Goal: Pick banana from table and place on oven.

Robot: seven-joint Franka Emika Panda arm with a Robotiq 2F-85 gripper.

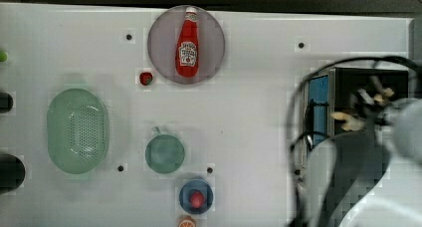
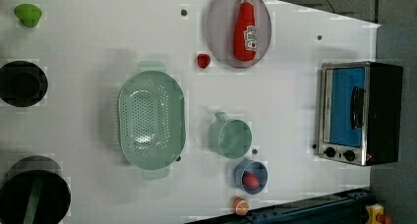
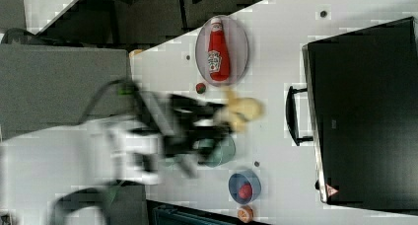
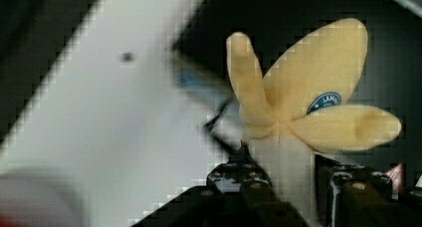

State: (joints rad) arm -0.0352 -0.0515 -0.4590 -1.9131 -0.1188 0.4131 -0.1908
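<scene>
Banana (image 4: 303, 112), a small pale cream-yellow bunch of stubby fingers splayed like a hand, with a round blue sticker on one finger, is clamped by its stem end between the jaws of the black gripper (image 4: 283, 179), lifted clear of the table. In the right view the gripper (image 3: 224, 121) and its load (image 3: 241, 111) hang over the bare white surface between the grey plate and the oven's handle, the arm blurred behind them. In the top view the bunch (image 1: 356, 112) appears over the dark top of the oven (image 1: 358, 102), close to the edge above its blue door.

That boxy toaster oven (image 2: 361, 113), with matte black top, silver front frame, blue-tinted glass door, dark handle and two black knobs, stands at the left view's right on the large flat white tabletop (image 2: 285, 101) dotted with a few small dark holes.

Farther out, a red ketchup bottle (image 2: 245, 25) lies on a round grey plate (image 2: 219, 37), with a small red fruit (image 2: 203, 61) just beside the plate. A pale green perforated colander (image 2: 151, 118) sits near a teal cup with a handle (image 2: 229, 137). A blue bowl (image 2: 242, 171) holds a red ball (image 2: 251, 181), and a small orange piece (image 2: 240, 205) lies near the table edge.
</scene>
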